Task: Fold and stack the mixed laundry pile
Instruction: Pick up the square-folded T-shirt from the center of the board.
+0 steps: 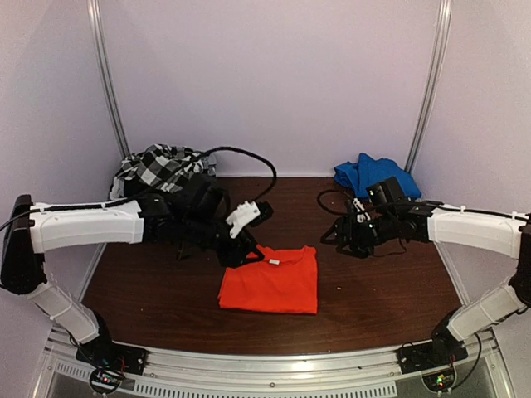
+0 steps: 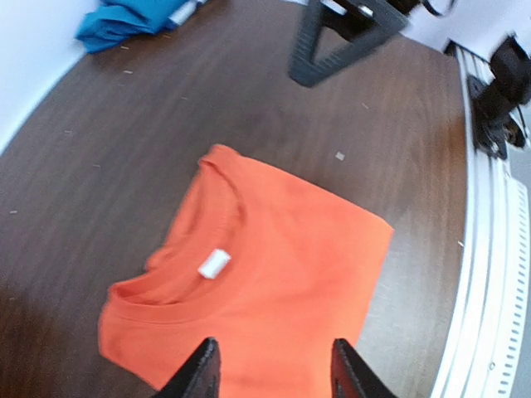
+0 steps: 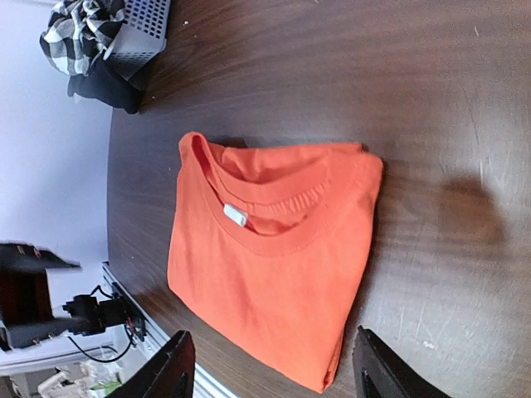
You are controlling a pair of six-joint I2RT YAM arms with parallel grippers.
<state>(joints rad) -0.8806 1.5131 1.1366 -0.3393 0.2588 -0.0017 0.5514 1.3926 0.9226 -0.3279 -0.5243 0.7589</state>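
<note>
A folded bright orange-red shirt (image 1: 270,282) lies flat on the dark table (image 1: 382,286), collar and white label facing up (image 2: 249,282) (image 3: 265,265). My left gripper (image 1: 243,249) hovers open over the shirt's left collar corner, and its black fingers (image 2: 202,371) stand apart with only cloth beneath. My right gripper (image 1: 344,239) hangs open above the table just right of the shirt, with nothing between its fingers (image 3: 172,369). A black-and-white checked garment (image 1: 158,166) (image 3: 75,33) is heaped at the back left, with black cloth (image 3: 106,83) beside it.
A grey slatted basket (image 3: 143,29) sits under the checked heap at the back left. A blue garment (image 1: 375,174) (image 2: 124,21) lies bunched at the back right corner. White walls close the sides, and a metal rail (image 1: 274,365) runs along the near edge.
</note>
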